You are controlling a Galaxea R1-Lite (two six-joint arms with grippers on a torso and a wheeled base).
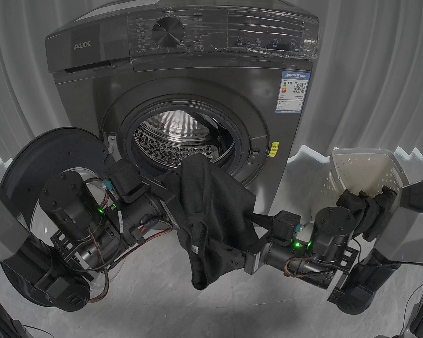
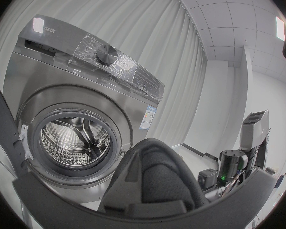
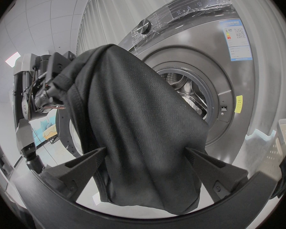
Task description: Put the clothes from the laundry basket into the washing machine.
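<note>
- Curtain (image 1: 376, 71): pale and pleated, hanging behind the whole scene.
- Washing machine (image 1: 174, 85): grey front-loader standing on the grey floor (image 1: 150, 301). It has a round dial on the top panel and clear film over the controls.
- Door (image 1: 47, 160): round and swung fully open on the robot's left side of the machine.
- Drum (image 1: 174, 132): perforated metal, visible through the open porthole, with no cloth seen inside it.
- Black garment (image 1: 211, 207): mesh fabric held up in front of the porthole. Its peak is above the lower rim of the opening and the rest hangs toward the floor. It is outside the drum.
- Laundry basket (image 1: 366, 170): white and perforated, on the robot's right beside the machine, tilted so its opening faces the camera.
- Dark clothes (image 1: 369, 210): draped over the basket's near rim.
- Right end effector (image 3: 145, 150): fingers spread wide apart, with the lower part of the garment hanging between them.
- Left end effector (image 2: 143, 163): under the garment's peak and clamped on the fabric. One finger shows near the centre line and cloth covers the other.
</note>
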